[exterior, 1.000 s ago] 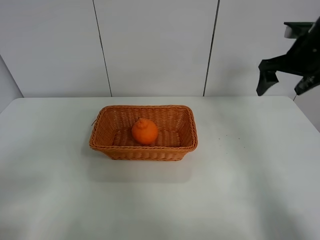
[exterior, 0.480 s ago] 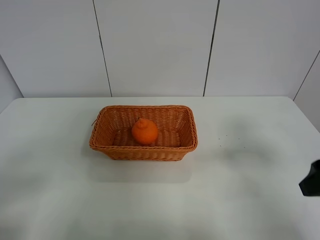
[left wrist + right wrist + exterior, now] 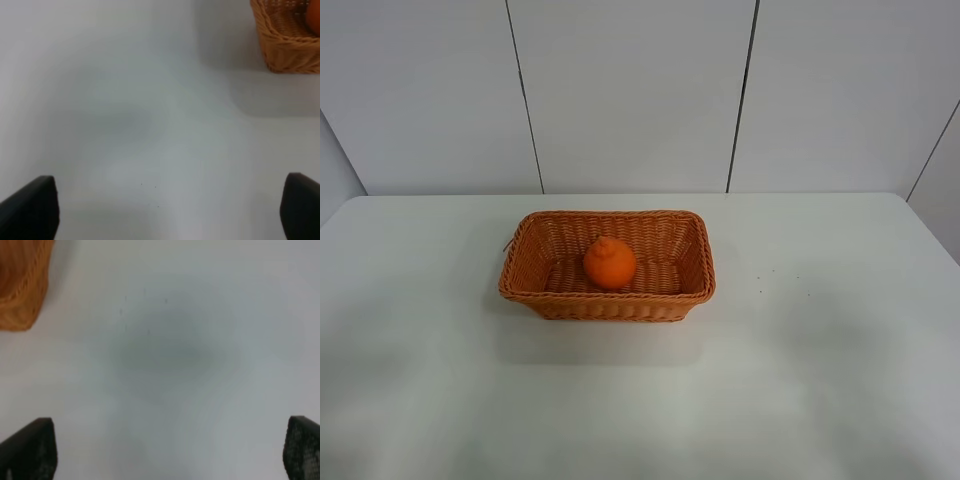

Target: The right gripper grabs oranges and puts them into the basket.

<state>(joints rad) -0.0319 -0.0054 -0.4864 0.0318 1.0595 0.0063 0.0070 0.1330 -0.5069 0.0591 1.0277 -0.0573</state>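
Observation:
The orange (image 3: 609,263) sits inside the woven wicker basket (image 3: 535,285) in the middle of the white table. Neither arm shows in the high view. In the right wrist view my right gripper (image 3: 165,460) is open and empty over bare table, its two black fingertips (image 3: 30,447) wide apart, with a corner of the basket (image 3: 20,285) off to one side. In the left wrist view my left gripper (image 3: 165,217) is open and empty, with the basket's corner (image 3: 287,35) and a sliver of the orange (image 3: 314,17) at the edge.
The white table (image 3: 800,380) spreads around the basket. Grey wall panels (image 3: 630,90) stand behind the table's far edge. A few small dark specks (image 3: 775,280) lie right of the basket.
My right arm was raised at the upper right, dropped to the right edge, and has now left the high view. The orange and basket have not moved.

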